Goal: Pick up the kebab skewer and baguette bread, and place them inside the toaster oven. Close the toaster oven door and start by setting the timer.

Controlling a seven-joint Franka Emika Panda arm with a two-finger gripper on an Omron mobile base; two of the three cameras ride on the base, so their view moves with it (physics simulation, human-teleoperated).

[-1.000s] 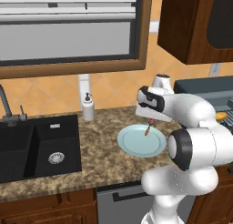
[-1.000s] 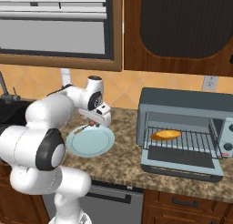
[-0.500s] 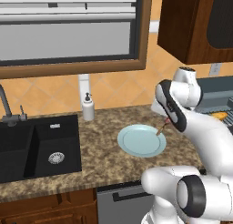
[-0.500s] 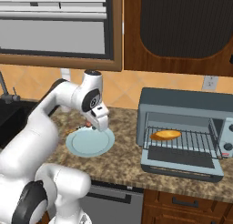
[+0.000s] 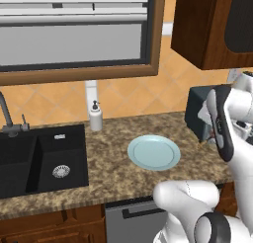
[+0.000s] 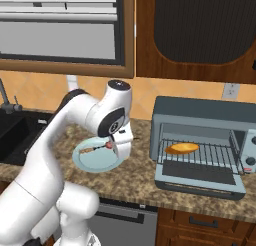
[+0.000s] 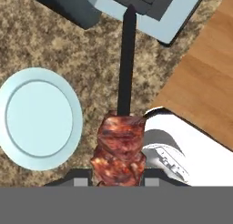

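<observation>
Gripping the kebab skewer (image 7: 119,151), your gripper (image 7: 117,176) is clamped on its meat above the counter (image 7: 54,45), between the plate (image 7: 38,118) and the open toaster oven (image 6: 200,140), with the baguette bread (image 6: 182,148) on its rack.

Everything's looking evenly lit and flat, pretty bright, no glare showing anywhere. Shadows are barely registering on the bench (image 5: 113,163). Edges are staying sharp, just a bit pixelated, with no blur or lens warping.
</observation>
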